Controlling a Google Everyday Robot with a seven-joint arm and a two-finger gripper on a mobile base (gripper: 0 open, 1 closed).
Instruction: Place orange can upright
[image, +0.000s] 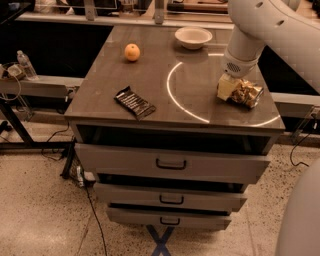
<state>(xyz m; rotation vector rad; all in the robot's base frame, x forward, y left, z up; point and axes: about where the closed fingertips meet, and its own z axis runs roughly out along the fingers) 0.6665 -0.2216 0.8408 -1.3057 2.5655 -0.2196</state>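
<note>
Gold-orange and brown in its mottled print, the orange can (247, 93) lies on its side on the grey table top (145, 75), near the right edge and closer to the front than the back. My gripper (227, 89) is down at the can's left end. Its pale body covers that end of the can, so I cannot tell whether my grip is closed on the can or only set against it. My white arm (260, 30) reaches in from the upper right and bends down to the gripper.

A thin white arc (170, 92) curves across the table top, and both the can and my gripper sit inside its curve. At the back, just left of my arm, stands a pale bowl (193, 37). A small round orange fruit (132, 52) rests toward the back left, well apart from the can. A dark snack packet (135, 102) lies flat near the front left, set at a slant to the table's edge.

Under the top are three drawers, the top drawer (170, 164) sticking out farthest, each with a dark handle. On the speckled floor in front is a blue tape cross (161, 240). A water bottle (26, 65) stands on the rail off to the left.
</note>
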